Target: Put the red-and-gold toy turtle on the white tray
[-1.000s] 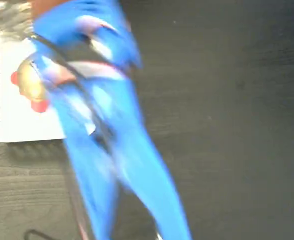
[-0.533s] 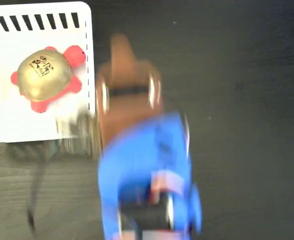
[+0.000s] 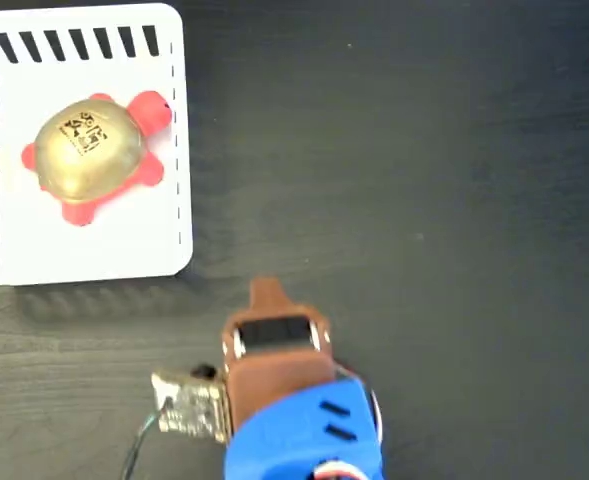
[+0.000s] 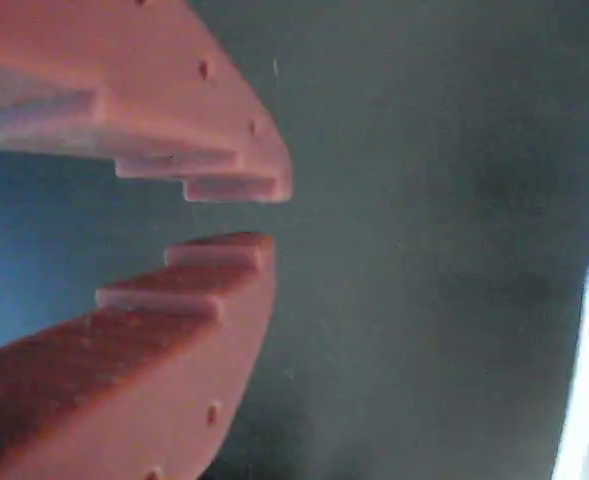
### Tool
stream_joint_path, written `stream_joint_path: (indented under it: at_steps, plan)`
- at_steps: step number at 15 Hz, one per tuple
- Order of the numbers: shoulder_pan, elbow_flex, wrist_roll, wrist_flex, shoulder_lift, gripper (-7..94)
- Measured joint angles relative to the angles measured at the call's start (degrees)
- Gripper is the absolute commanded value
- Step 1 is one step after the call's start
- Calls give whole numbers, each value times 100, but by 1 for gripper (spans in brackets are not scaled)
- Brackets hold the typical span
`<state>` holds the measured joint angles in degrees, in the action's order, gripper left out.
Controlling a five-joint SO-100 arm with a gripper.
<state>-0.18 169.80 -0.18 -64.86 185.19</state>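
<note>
Pulled my claw (image 4: 259,215) back off the white tray (image 3: 124,240) to the bottom of the fixed view over bare table (image 3: 454,180), jaws slightly apart and empty; red-and-gold toy turtle (image 3: 92,152) sits upright on the tray, so placement looks done.

Dark table (image 3: 434,180) bare between pincer (image 4: 259,215) and white tray (image 3: 124,240) (nothing blocking).

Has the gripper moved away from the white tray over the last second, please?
Yes: the gripper has pulled back toward the bottom of the fixed view, clear of the white tray.
</note>
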Motion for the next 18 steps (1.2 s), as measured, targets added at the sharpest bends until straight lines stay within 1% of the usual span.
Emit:
stream_joint_path:
  at_steps: [4,18]
  plan:
    - [0,-9,176,-756,97,0]
    - [0,-9,185,-800,97,0]
